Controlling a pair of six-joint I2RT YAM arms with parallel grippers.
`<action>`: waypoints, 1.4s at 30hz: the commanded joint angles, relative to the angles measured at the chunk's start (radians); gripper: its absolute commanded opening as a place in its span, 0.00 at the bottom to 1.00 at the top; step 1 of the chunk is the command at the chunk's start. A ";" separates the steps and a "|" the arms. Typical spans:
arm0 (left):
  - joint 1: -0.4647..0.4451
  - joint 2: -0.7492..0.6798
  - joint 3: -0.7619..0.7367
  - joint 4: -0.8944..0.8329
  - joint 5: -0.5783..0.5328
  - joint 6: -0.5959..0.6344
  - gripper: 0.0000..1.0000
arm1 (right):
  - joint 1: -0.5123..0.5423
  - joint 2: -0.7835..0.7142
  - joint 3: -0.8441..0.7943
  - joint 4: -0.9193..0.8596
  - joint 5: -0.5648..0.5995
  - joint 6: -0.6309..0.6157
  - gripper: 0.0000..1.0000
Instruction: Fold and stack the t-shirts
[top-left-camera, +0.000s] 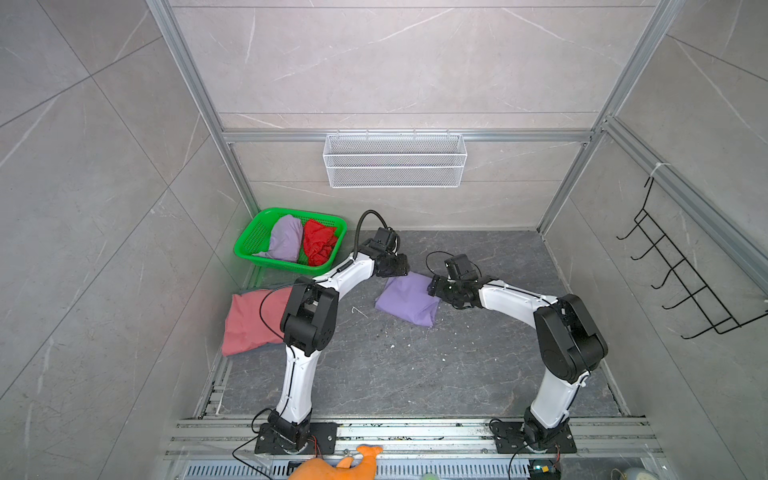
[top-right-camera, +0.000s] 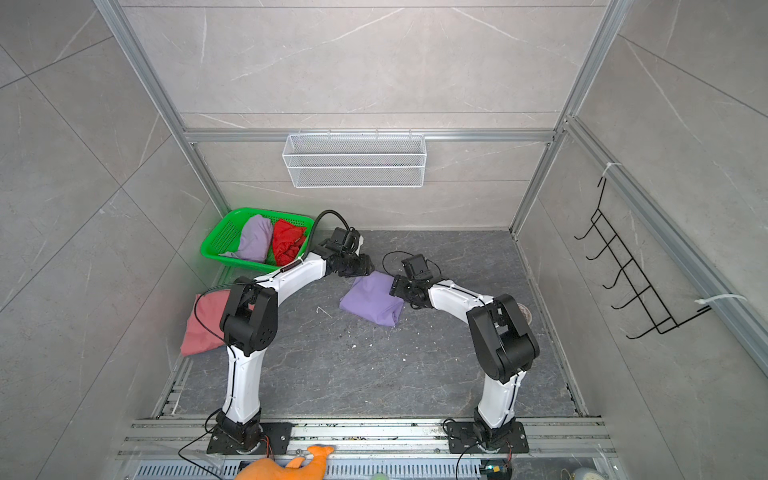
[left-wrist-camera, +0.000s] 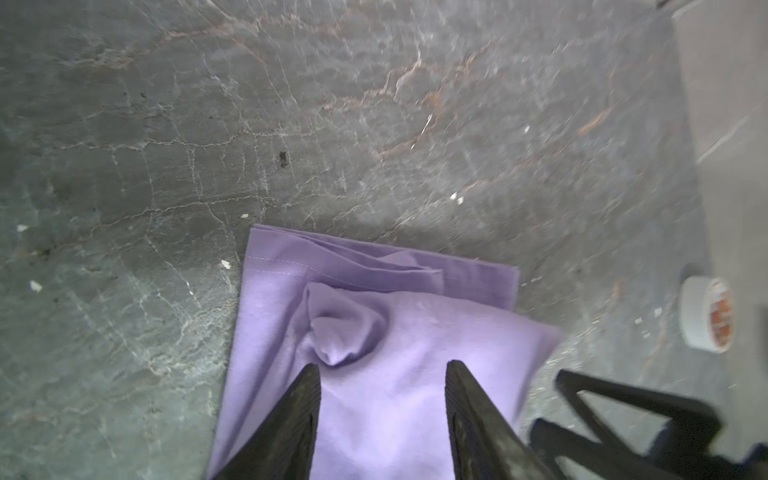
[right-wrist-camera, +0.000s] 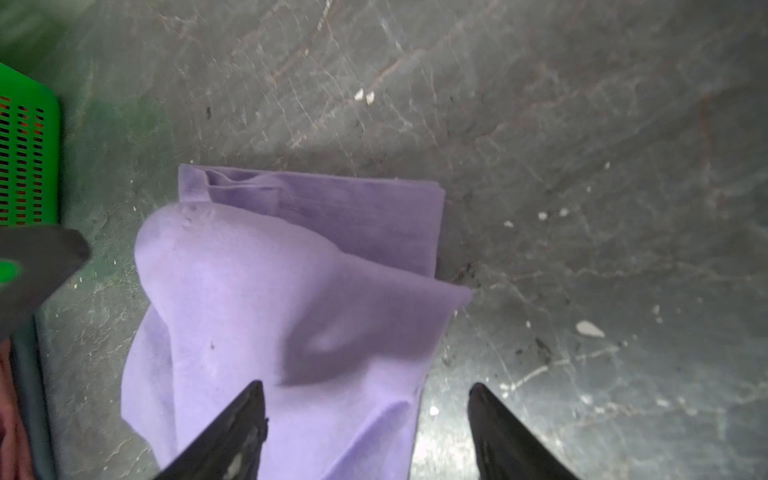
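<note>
No legible text, brand, number or sign can be read in any view. A reddish-orange printed label is seen inside the core of the white tape roll (left-wrist-camera: 706, 314) in the left wrist view, but its characters are too blurred to be read. Only plain fabric is shown on the folded lavender t-shirt (top-left-camera: 409, 300).

Green basket (top-left-camera: 258, 233) sitting at counter (top-left-camera: 415, 365) back-left corner. White mesh basket (top-left-camera: 395, 160) hanging on back rail. Black hook rack (top-left-camera: 684, 260) hanging on right wall. Orange plush (top-left-camera: 340, 463) lying at front edge. Tape roll (left-wrist-camera: 706, 313) lying near right wall.
</note>
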 joint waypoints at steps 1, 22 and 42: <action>0.033 0.006 0.017 -0.002 0.082 0.145 0.50 | -0.011 0.009 -0.037 0.108 0.019 -0.081 0.78; 0.125 0.140 0.021 0.175 0.575 0.104 0.44 | -0.054 0.130 -0.017 0.285 -0.163 -0.111 0.61; 0.132 -0.097 -0.146 0.280 0.497 0.060 0.00 | -0.054 -0.056 -0.037 0.257 -0.111 -0.134 0.13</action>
